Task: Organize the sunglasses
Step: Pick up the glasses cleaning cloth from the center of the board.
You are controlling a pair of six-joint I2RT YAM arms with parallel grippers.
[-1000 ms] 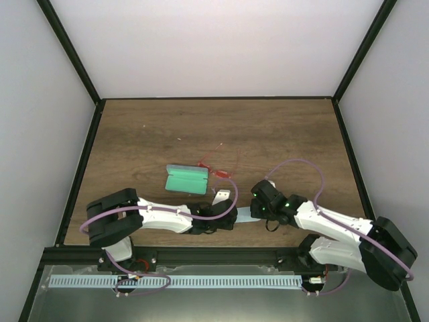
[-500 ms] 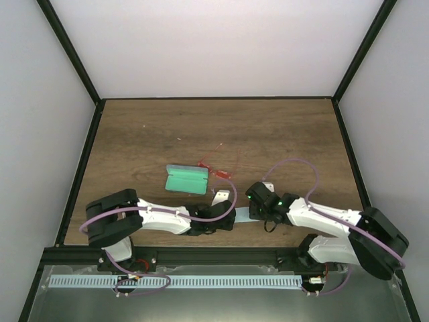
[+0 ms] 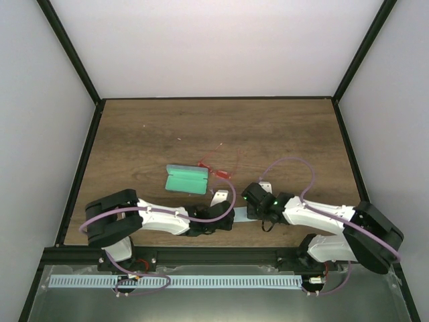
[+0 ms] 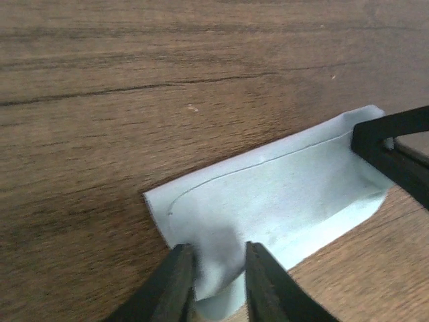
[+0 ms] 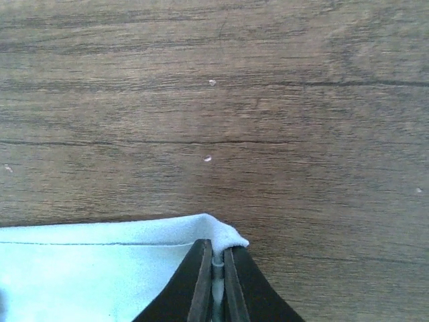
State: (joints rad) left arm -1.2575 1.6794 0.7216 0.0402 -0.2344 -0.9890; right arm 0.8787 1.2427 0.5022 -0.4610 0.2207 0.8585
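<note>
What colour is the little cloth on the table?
Light blue. The cloth shows best in the left wrist view.

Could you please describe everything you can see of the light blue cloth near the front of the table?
The cloth is pale blue, thin and soft-looking, with a fine stitched line running just inside its edge. It lies mostly flat on the wooden table, near the front edge between the two arms. The left gripper is closing on a bunched fold at one end. The right gripper is shut on the opposite corner, which puckers up slightly. Nothing else touches it.
</note>
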